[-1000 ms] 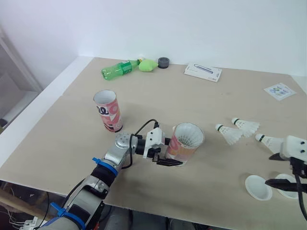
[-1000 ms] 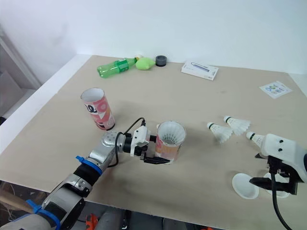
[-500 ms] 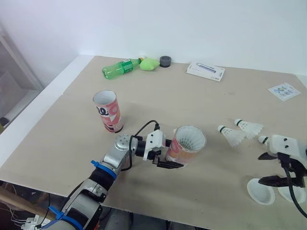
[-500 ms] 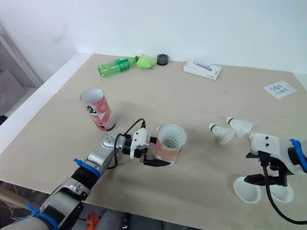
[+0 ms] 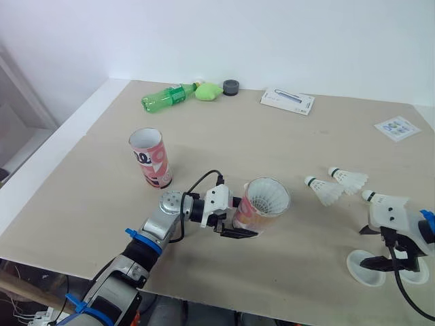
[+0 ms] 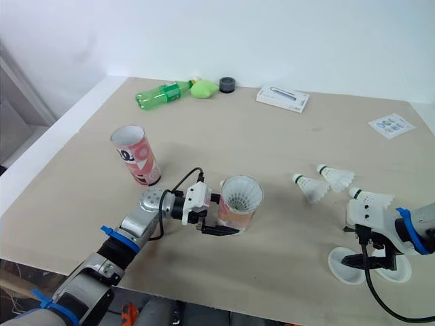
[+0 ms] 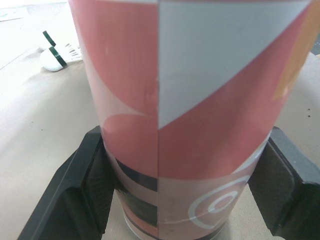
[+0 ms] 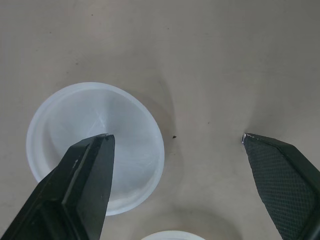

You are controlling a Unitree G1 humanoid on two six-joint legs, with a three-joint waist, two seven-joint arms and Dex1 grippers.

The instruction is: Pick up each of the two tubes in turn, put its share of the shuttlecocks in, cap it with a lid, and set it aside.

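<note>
Downward, right claw [image 8: 176, 136] wide over lid [image 8: 131, 144].

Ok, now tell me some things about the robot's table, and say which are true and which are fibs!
1. The left gripper is clamped on a pink-and-white cardboard tube. True.
2. The green plastic bottle stands upright. False: it lies on its side.
3. The right gripper is shut on a round white plastic lid. False: it is open, with one finger over the lid.
4. A second pink cardboard tube stands upright by itself. True.
5. The held tube is empty. False: white shuttlecock feathers show inside it.
</note>
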